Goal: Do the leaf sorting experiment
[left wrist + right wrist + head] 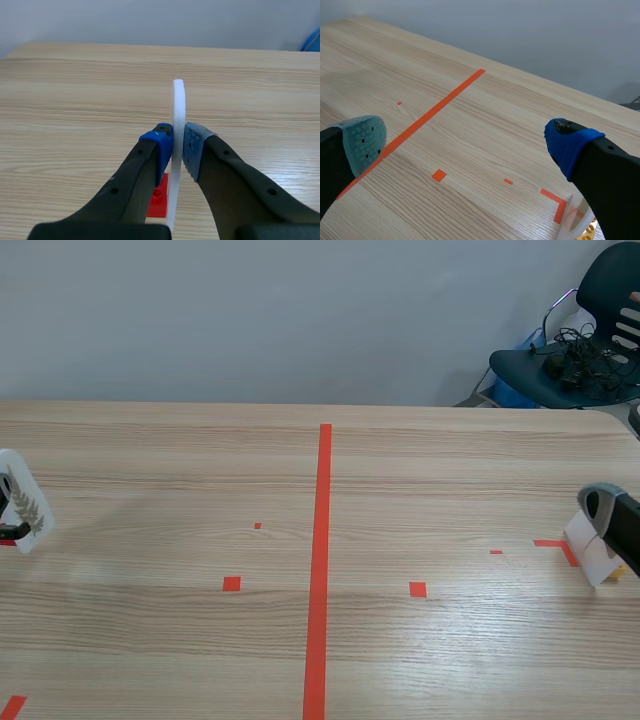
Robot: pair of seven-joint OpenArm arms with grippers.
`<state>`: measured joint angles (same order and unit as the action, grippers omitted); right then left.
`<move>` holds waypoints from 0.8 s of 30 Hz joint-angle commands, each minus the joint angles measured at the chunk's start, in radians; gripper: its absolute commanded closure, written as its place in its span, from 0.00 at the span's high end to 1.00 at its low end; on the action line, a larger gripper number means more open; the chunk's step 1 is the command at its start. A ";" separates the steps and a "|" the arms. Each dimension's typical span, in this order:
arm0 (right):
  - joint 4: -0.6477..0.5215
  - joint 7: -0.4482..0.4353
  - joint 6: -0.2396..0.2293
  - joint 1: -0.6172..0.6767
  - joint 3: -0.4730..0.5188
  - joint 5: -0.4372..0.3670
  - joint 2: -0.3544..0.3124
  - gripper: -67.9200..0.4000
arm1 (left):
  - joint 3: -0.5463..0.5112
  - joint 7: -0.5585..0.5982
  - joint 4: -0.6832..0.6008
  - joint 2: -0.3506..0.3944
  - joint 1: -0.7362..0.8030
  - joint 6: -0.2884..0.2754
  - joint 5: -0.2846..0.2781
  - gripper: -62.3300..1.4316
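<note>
A white card with a leaf picture [22, 502] stands upright at the table's far left edge. In the left wrist view the same white card [178, 120] is seen edge-on, pinched between the blue pads of my left gripper [178, 145], above a small red stand [159, 200]. At the far right a second white card [592, 552] stands on a yellow base by the orange corner mark. My right gripper [470, 142] is open over it, and only that card's corner [577, 222] shows under its blue-padded finger [570, 145].
A long orange-red tape line [320, 570] runs down the middle of the wooden table [440, 470]. A dark chair [590, 335] with cables on its seat stands beyond the far right corner.
</note>
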<state>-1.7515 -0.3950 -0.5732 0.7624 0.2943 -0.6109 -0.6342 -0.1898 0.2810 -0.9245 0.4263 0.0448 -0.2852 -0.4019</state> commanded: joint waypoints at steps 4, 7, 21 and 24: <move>-0.010 -0.015 0.000 -0.012 0.010 -0.011 -0.003 1.00 | -0.001 0.022 0.070 0.007 -0.080 0.022 -0.032 0.11; -0.010 -0.015 0.000 -0.012 0.010 -0.011 -0.003 1.00 | -0.001 0.041 0.119 0.007 -0.102 0.022 -0.032 0.11; -0.010 -0.015 0.000 -0.012 0.011 -0.011 -0.003 1.00 | 0.000 0.040 0.147 0.048 -0.106 -0.029 -0.033 0.76; -0.010 -0.015 0.000 -0.012 0.011 -0.012 -0.003 1.00 | -0.004 0.040 0.101 0.095 -0.094 -0.097 -0.046 0.92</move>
<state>-1.7515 -0.3950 -0.5732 0.7624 0.2943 -0.6109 -0.6262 -0.1871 0.3035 -0.7723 0.4767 -0.0441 -0.3645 -0.4286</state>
